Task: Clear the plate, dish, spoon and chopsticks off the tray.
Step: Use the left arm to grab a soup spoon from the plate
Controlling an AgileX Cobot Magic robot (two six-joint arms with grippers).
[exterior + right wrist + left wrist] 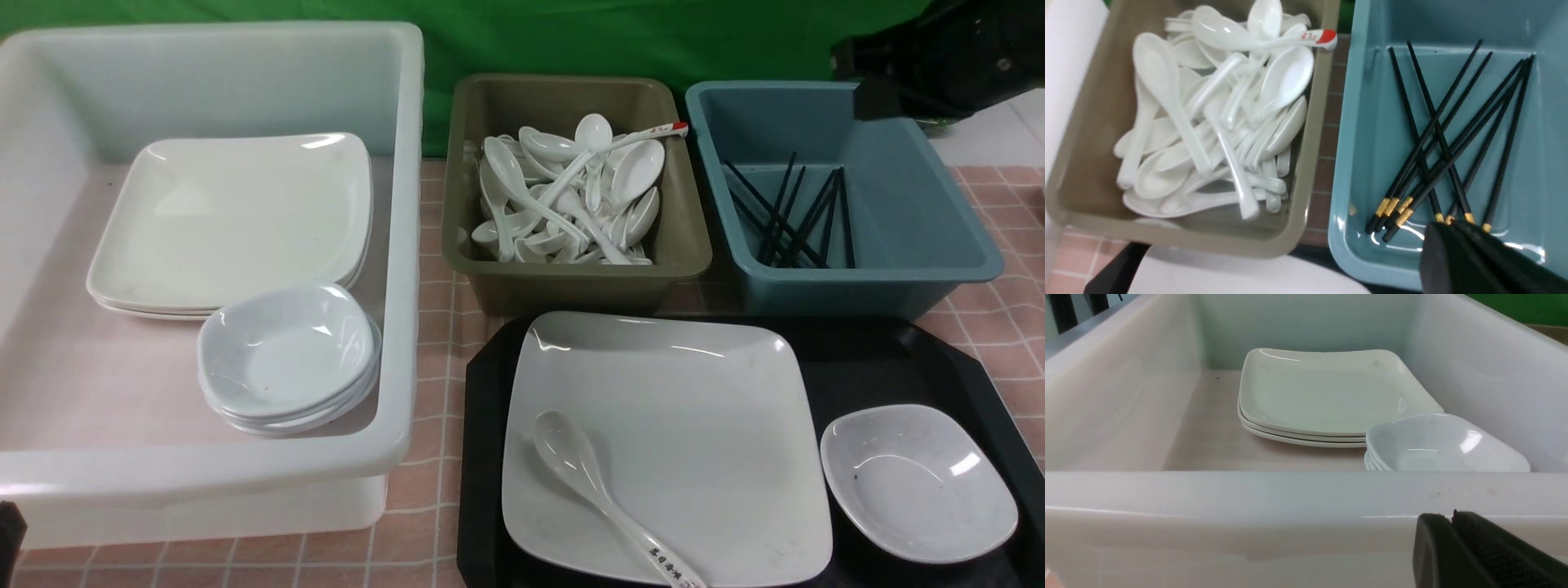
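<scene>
Blue bin (pixel 1367 143) floor: chopsticks (pixel 1419 143) well below right fingers (pixel 1453 261)

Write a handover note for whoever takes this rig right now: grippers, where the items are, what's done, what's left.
Left gripper: jaws shut, empty, outside the near wall of the white tub.
Right gripper: jaws look shut, nothing seen in them, above the blue bin.
On the tray: the plate with the spoon lying on it, and the dish beside the plate.
Done: no chopsticks show on the tray; chopsticks lie in the blue bin.
Left: spoon, plate, dish.
</scene>
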